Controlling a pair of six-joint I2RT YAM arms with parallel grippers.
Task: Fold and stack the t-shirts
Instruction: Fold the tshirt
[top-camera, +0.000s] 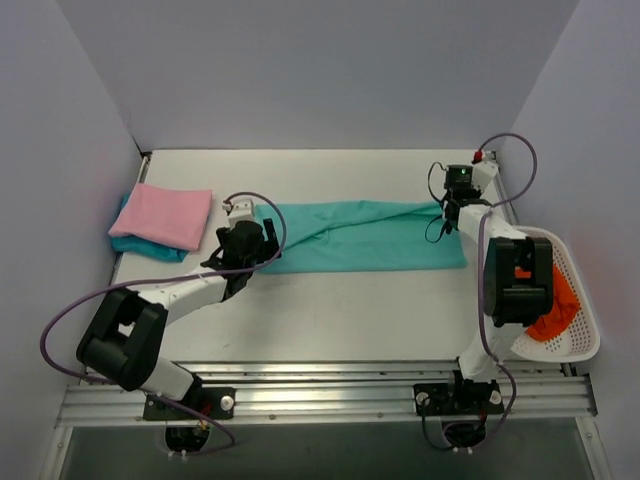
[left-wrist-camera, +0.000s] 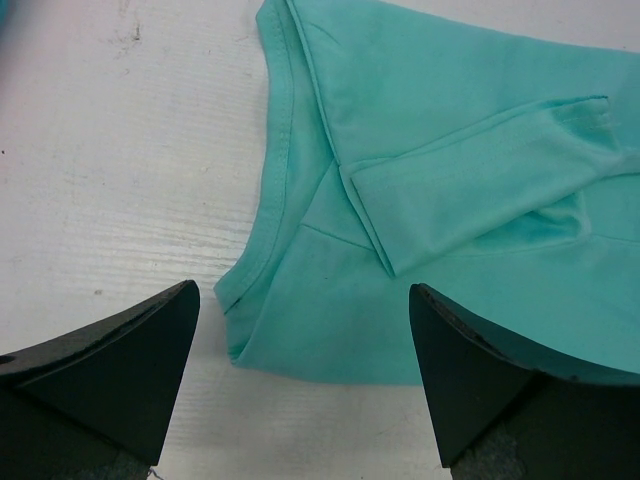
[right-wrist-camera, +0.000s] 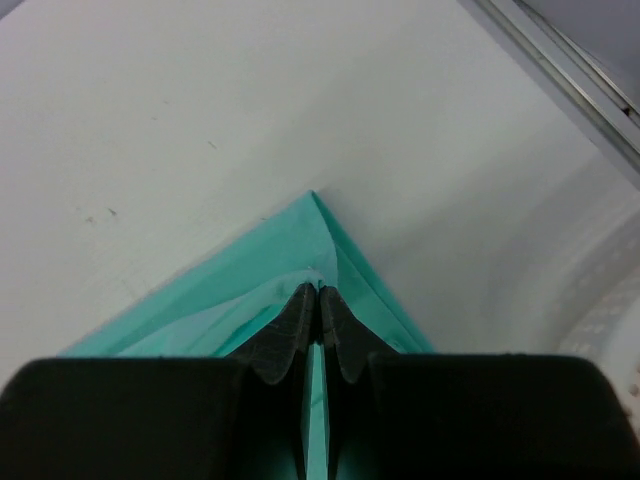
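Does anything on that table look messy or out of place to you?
Only small things. The pink shirt sits skewed on the turquoise shirt, which peeks out at its edge. The mint shirt lies in a long strip with a diagonal crease, its right corner pinched in the right hand.

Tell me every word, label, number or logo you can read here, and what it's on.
None: no text can be read in any view.
The mint shirt, pink shirt and basket are plain, with no tag or print showing.
The left arm and right arm show no legible marking. Any small print on them is too blurred to tell.
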